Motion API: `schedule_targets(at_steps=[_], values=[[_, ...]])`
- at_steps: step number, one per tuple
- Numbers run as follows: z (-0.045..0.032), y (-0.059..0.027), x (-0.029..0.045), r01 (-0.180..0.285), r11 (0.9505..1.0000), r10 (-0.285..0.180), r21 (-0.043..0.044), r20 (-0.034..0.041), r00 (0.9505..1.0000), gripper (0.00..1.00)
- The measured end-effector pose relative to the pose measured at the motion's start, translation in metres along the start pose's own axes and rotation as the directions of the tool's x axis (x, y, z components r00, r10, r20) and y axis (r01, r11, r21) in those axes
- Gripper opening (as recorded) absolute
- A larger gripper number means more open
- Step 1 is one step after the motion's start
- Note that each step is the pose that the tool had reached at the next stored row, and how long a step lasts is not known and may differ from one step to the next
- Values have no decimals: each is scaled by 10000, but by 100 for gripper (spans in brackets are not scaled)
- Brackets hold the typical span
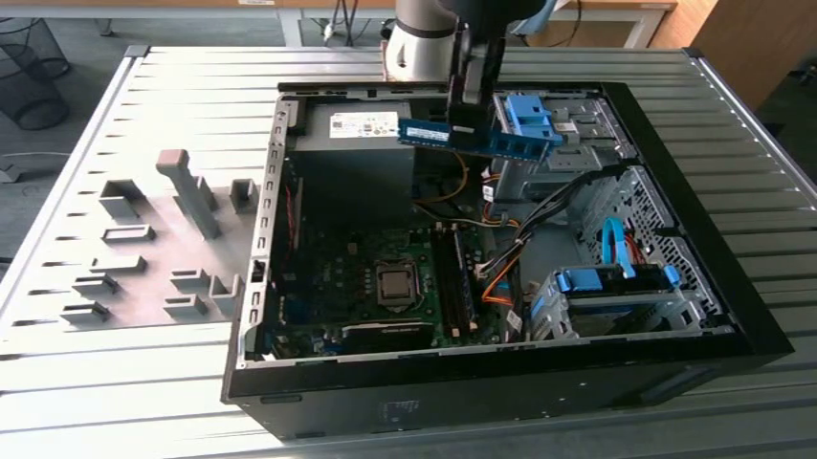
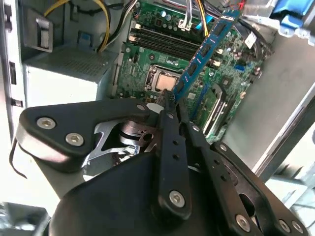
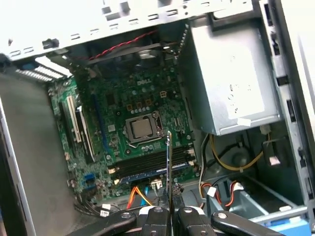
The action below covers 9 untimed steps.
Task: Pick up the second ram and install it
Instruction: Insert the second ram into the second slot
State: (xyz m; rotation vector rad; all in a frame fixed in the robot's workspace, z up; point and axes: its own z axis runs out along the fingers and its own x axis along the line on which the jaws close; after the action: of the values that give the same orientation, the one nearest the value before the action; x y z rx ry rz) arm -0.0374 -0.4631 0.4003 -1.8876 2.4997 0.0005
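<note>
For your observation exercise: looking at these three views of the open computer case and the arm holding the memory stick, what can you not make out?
- Second ram: in the first wrist view it is edge-on, so chips and label are hidden.
- Its gripped end: covered by the gripper in the second wrist view.
- Memory slots: too small in the exterior view to tell which are filled.

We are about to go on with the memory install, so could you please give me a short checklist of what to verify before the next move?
1. Gripper shut on the second ram: ok.
2. Ram held above the open computer case, touching nothing: ok.
3. Ram in line with the memory slots: not yet, it is crosswise in the first wrist view.
4. An empty slot for it: cannot tell.
5. Orange cables beside the slots, out of the way: cannot tell.
</note>
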Motion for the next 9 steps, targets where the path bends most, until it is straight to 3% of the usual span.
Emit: schedule_targets(at_steps=[5, 9], values=[[12, 0, 0, -914, 9958, 914, 10, -3, 9958, 14], [22, 0, 0, -1640, 9865, 1640, 17, -6, 9865, 14]])
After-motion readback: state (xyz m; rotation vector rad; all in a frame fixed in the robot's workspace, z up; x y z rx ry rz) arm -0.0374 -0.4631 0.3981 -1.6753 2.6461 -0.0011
